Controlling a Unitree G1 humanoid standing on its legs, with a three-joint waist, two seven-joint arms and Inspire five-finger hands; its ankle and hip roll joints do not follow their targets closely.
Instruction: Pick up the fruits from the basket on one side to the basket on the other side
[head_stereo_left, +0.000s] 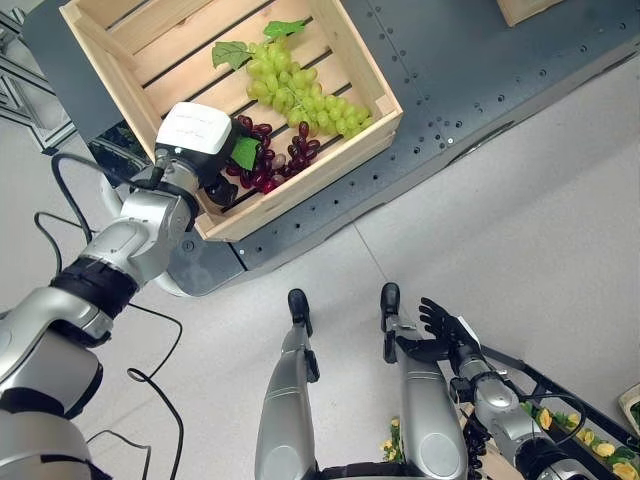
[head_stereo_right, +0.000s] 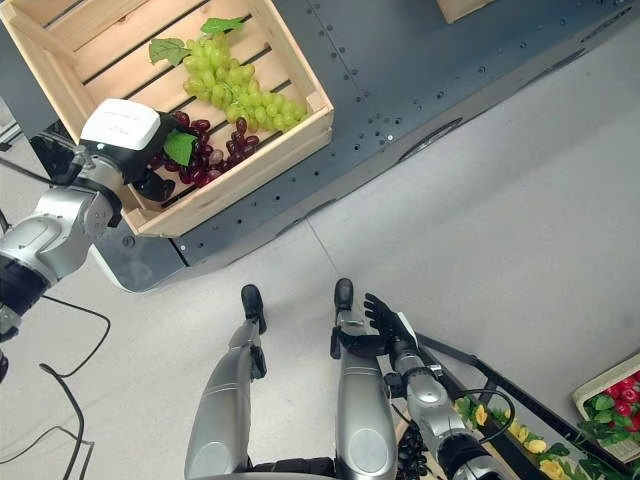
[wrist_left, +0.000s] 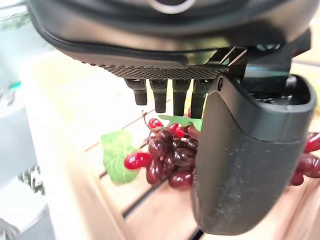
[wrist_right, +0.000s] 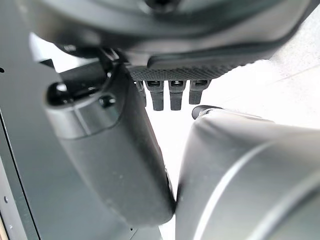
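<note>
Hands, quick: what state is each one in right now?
Left hand: over the red grapes in the wooden crate, fingers straight, open, holding nothing.
Right hand: low at the robot's side, open, empty.

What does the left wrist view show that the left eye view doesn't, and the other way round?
Left wrist view alone: the left hand from beneath, thumb and straight fingers just above the red grapes, nothing gripped. Left eye view alone: the green grapes further back in the wooden crate, and the right hand open, low by the robot's leg. Shared: the red grapes, their leaf and the crate slats.
</note>
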